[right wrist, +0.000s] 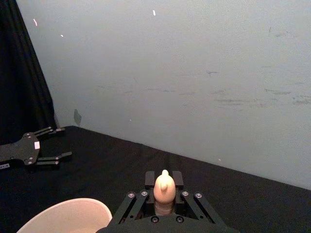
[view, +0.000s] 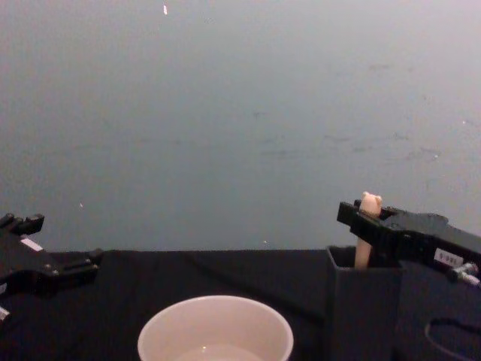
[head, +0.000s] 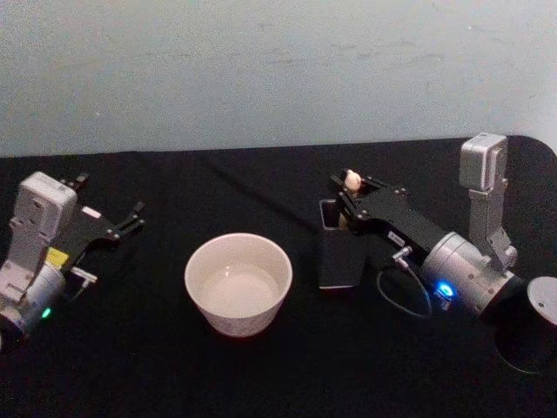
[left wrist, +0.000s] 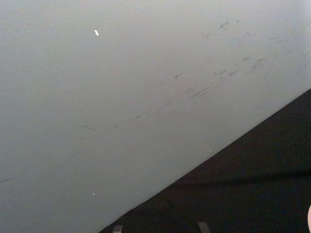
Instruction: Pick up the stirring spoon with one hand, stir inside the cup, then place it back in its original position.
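The stirring spoon [head: 352,181] stands upright in the dark square-mouthed holder [head: 336,257], right of the cup. Its beige handle and bear head [view: 369,203] rise out of the holder's mouth [view: 353,259]; the metal bowl is hidden inside. My right gripper [head: 352,193] reaches in from the right and is shut on the handle just below the bear head [right wrist: 164,183], one finger [right wrist: 149,178] on each side. The pale cream cup [head: 238,283] sits at the table's middle, holding some pale liquid. My left gripper [head: 111,198] rests open at the far left, well away from the cup.
A black cloth covers the table [head: 261,174], and a pale wall [head: 261,70] stands right behind it. The right arm's cable [head: 405,292] loops beside the holder. There is free room between the cup and each gripper. The left gripper [right wrist: 62,142] lies across from the cup rim [right wrist: 68,213].
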### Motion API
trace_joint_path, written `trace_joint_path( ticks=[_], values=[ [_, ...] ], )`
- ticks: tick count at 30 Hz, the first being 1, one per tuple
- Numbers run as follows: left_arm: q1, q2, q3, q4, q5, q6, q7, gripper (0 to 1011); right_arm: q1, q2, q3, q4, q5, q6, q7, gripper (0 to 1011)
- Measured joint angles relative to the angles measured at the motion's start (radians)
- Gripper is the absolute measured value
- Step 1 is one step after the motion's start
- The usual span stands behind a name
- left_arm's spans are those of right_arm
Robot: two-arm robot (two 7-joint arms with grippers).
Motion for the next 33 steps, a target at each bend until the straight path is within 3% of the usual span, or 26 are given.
trace_joint_path(
  ticks=[13, 33],
  values=[
    [0.000, 0.000, 0.000, 0.000, 0.000, 0.000, 0.000, 1001, 0.000, 0.001, 0.000, -0.001, 0.000, 0.000, 0.001, 224],
    [0.000, 0.000, 0.000, 0.000, 0.000, 0.000, 0.000, 1001, 0.000, 0.001, 0.000, -0.002, 0.002, 0.000, 0.002, 840]
  ],
)
